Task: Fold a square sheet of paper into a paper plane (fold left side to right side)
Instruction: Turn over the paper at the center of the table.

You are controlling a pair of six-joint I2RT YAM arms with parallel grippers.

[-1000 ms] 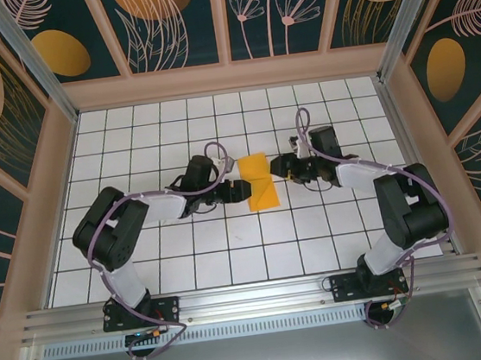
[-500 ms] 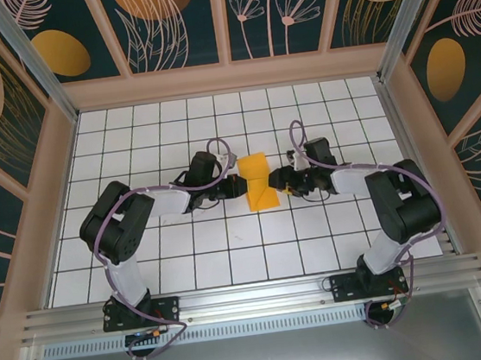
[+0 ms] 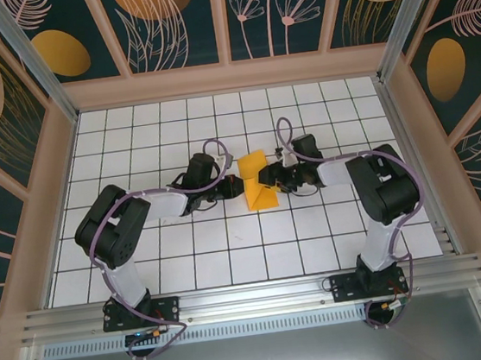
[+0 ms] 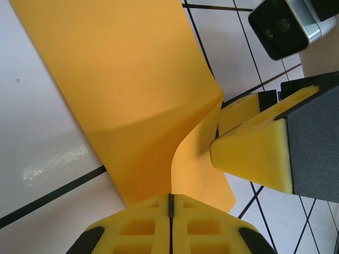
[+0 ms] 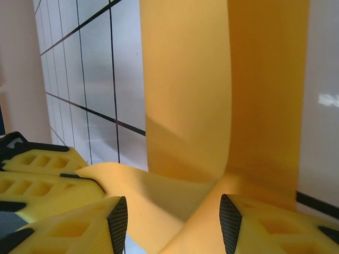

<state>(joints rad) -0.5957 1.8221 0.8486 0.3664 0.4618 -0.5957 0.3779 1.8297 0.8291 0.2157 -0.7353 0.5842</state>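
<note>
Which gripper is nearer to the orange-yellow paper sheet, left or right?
Left. The left gripper is shut on the left edge of the paper sheet; the right gripper is at its right edge, jaws apart with paper between them.

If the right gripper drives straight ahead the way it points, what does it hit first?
The paper: its raised fold sits between the open fingers of the right gripper. Just beyond, the left gripper, shut on the paper, looks next in line, though depth is hard to judge.
</note>
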